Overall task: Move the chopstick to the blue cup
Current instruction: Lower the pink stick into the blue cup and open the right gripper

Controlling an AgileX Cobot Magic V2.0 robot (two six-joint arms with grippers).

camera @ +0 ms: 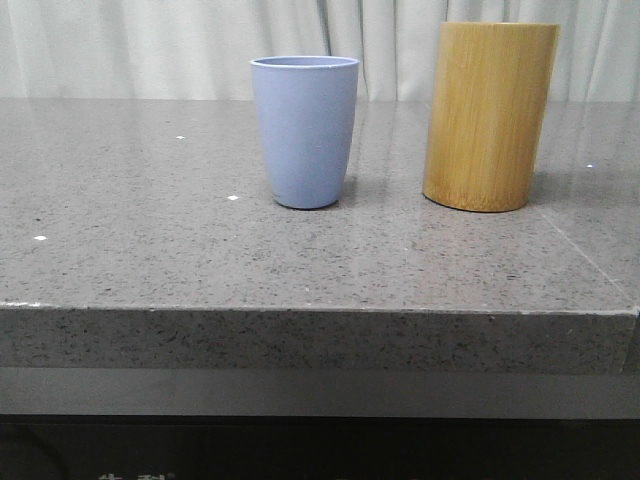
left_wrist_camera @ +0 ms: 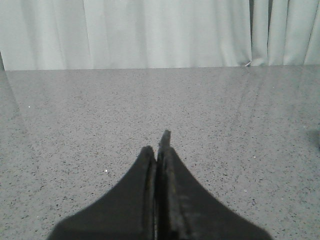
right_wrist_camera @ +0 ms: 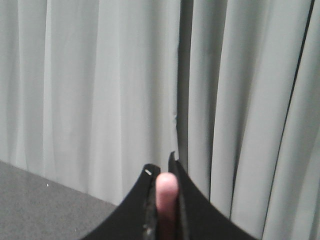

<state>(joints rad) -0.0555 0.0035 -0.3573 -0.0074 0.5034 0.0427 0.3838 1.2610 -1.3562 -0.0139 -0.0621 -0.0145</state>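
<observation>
The blue cup (camera: 304, 130) stands upright on the grey stone table (camera: 150, 250), left of the taller bamboo holder (camera: 488, 115). No chopstick shows in either cup from the front. In the right wrist view my right gripper (right_wrist_camera: 164, 175) is shut on a pale pink chopstick (right_wrist_camera: 166, 192), whose rounded end shows between the fingers, held high against the curtain. In the left wrist view my left gripper (left_wrist_camera: 156, 147) is shut and empty, low over bare table. Neither gripper appears in the front view.
White curtains (camera: 150, 45) hang behind the table. The table's front edge (camera: 300, 310) runs across the lower part of the front view. A seam in the stone runs at the right near the holder.
</observation>
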